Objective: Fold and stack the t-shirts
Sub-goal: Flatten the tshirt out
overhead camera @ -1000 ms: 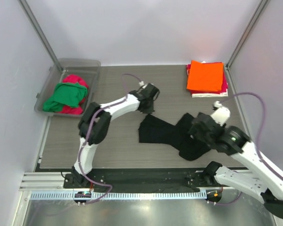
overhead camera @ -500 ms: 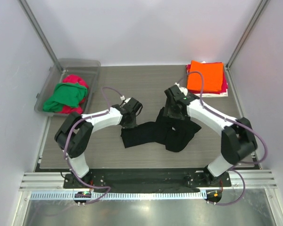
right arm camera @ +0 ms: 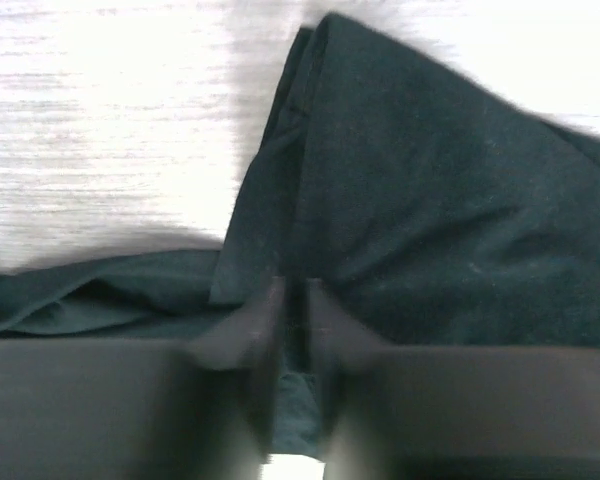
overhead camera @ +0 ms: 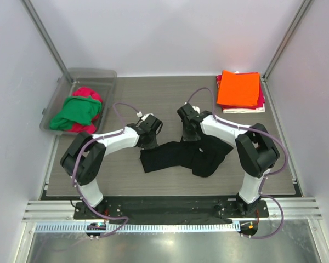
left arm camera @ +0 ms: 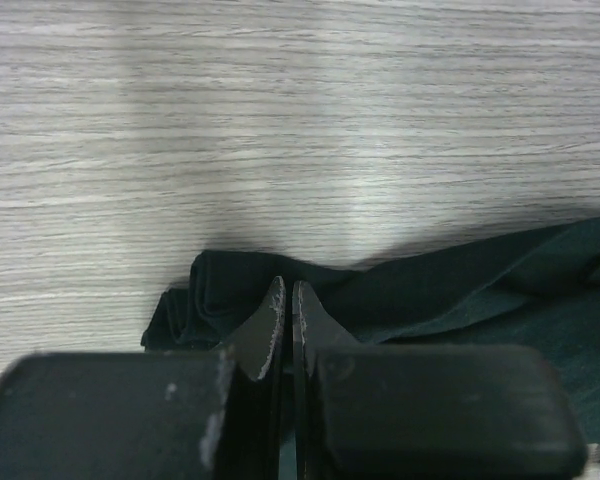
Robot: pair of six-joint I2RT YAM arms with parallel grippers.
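I see the black shirt (overhead camera: 175, 158) lying lengthwise parallel to the surface's (overhead camera: 153, 93) near edge, my left jaws clamped on its left end, right jaws pinching its far-edge fold.

R end effector (right arm camera: 293, 300) blurred, grip unclear; black t-shirt (right arm camera: 430, 220) cut off by wrist-view edges.

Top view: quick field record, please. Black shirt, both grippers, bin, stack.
black shirt: crumpled, table centre
left gripper: shut on black shirt's left edge
right gripper: jaws narrow over a fold; blurred, grip unclear
bin: far left, holds green shirt and pink shirt
stack: far right, orange shirt on top
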